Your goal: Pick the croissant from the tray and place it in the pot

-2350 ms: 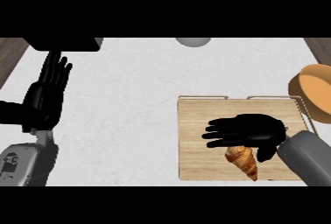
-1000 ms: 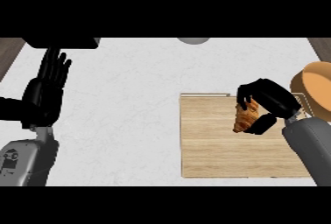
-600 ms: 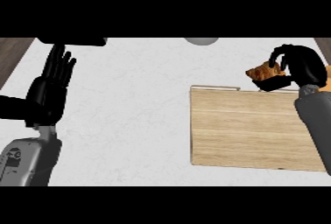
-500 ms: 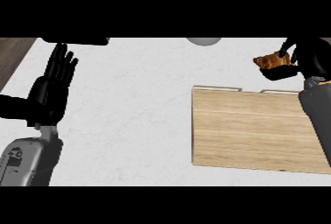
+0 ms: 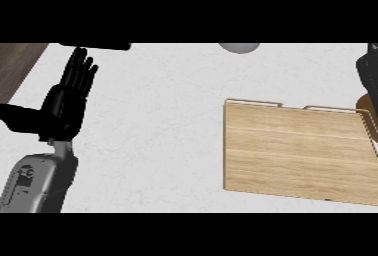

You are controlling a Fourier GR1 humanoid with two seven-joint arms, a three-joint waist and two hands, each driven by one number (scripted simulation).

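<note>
The wooden tray (image 5: 295,150) lies on the white counter at the right, and nothing rests on it. My right hand (image 5: 368,70) shows only as a black sliver at the right edge, above the tray's far right corner. A small brown patch (image 5: 365,103) sits just below it at the edge; I cannot tell whether it is the croissant or the pot. Neither the croissant nor the pot shows clearly. My left hand (image 5: 66,102) rests open at the left, fingers up, far from the tray.
A grey round object (image 5: 238,47) sits at the counter's far edge in the middle. A dark object (image 5: 100,46) lies at the far left. A dark wood strip (image 5: 18,62) borders the counter's left side.
My right hand lifted the croissant off the tray and carried it up and to the right, now mostly out of view. The left hand stayed still.
</note>
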